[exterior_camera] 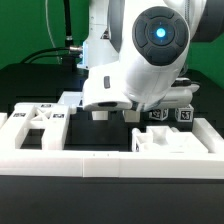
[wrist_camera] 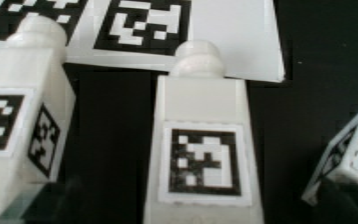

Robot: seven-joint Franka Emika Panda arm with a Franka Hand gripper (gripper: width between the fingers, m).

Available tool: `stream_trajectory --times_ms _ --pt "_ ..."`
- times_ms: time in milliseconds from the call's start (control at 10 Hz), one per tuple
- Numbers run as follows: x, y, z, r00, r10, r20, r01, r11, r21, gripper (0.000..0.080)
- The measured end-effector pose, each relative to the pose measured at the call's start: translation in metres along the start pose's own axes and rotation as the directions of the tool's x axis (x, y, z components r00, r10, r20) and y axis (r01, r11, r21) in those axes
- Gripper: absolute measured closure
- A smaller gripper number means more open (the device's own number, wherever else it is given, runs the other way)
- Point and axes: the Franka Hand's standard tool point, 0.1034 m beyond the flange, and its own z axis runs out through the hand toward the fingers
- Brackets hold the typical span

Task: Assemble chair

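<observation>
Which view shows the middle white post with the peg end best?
The wrist view: the post fills the middle, with its peg end and tag plain. In the exterior view the arm blocks much of the table; I cannot pick it out.

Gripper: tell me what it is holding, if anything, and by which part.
Nothing is held. The gripper has its jaws wide apart and empty, above a chair post that lies loose below it.
</observation>
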Motion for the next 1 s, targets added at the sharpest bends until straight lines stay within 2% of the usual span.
stream_trajectory --times_ms 200,300,400,700,800,900,1000 --pt "0.0 0.0 0.0 1.0 -0.003 0.0 0.003 1.0 0.0 0.0413" --pt "0.0 0.0 0.0 1.0 -0.006 0.0 0.006 1.0 0.0 0.0413" --pt "0.0 0.0 0.0 1.0 -0.007 0.0 0.007 1.0 -0.001 0.0514" --pt "0.0 0.001 -0.002 1.0 -0.029 -0.002 0.029 1.0 -0.001 0.0514" --pt "-0.004 0.001 -0.017 0.999 -0.052 -0.006 0.052 0.999 0.001 0.0514" --pt "-0.016 0.004 -0.04 0.998 -0.064 0.004 0.064 0.998 0.012 0.0514" --pt "-0.023 0.006 -0.055 0.997 -0.074 -0.001 0.074 0.997 0.015 0.0514"
